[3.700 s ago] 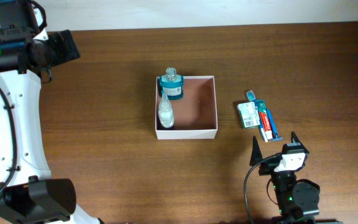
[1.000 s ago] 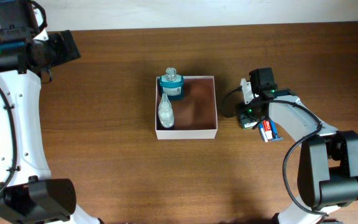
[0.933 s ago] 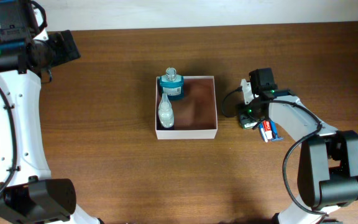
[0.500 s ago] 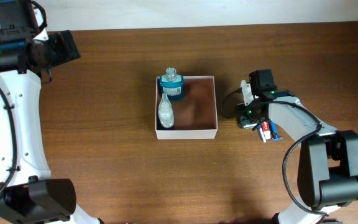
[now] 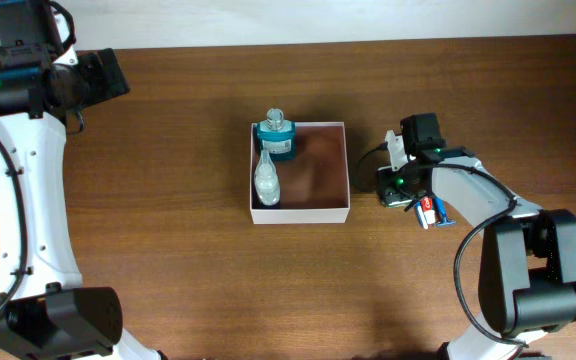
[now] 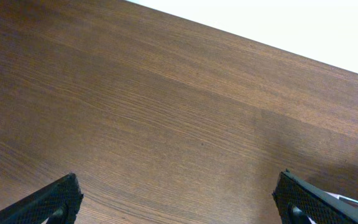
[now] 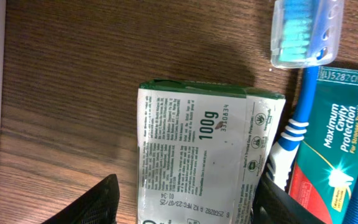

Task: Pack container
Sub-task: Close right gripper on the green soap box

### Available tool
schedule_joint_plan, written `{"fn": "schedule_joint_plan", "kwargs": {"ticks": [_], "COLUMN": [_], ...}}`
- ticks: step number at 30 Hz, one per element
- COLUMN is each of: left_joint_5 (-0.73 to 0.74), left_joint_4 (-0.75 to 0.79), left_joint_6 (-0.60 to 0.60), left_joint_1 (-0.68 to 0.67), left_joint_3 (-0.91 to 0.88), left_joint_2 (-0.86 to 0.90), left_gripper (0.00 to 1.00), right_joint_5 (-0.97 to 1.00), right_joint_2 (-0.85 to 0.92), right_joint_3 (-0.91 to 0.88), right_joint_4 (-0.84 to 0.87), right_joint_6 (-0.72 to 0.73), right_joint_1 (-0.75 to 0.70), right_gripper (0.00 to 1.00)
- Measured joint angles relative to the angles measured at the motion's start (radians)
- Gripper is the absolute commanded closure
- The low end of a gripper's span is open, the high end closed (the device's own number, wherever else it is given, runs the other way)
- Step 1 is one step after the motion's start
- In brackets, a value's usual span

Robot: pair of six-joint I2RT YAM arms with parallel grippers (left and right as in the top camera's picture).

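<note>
Table (image 5: pixel 168 200) first, with the container (image 5: pixel 298 214) sitting mid-table, a teal bottle (image 5: pixel 275 138) and a clear bottle (image 5: pixel 266 180) along its left wall. Left gripper (image 6: pixel 179 208) hangs near the far left corner, jaws spread over bare wood. Right gripper (image 7: pixel 194 202), toward the right edge, straddles a green-and-white packet (image 7: pixel 210 155), fingers partly open. Toothpaste box (image 7: pixel 334 143) and toothbrush (image 7: pixel 304 28) lie just beside the packet.

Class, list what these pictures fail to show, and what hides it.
Right wrist: the frame edges cut off the green-and-white soap carton and the red-and-teal toothpaste box.
Overhead: the right arm covers most of that carton. The print on the teal-labelled bottle in the white-walled square container is too small.
</note>
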Motion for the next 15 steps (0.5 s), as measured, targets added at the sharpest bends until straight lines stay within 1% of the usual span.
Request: {"fn": "schedule_joint_plan", "kwargs": {"ticks": [15], "left_joint_5": [0.000], "left_joint_4": [0.000], "left_joint_6": [0.000], "left_joint_1": [0.000], "left_joint_3": [0.000], "left_joint_2": [0.000], "left_gripper": [0.00], "right_joint_5": [-0.007], "right_joint_2": [0.000], "right_joint_3": [-0.023], "right_joint_4": [0.035], "right_joint_6": [0.000], "right_joint_1": [0.000], "right_gripper": [0.40]}}
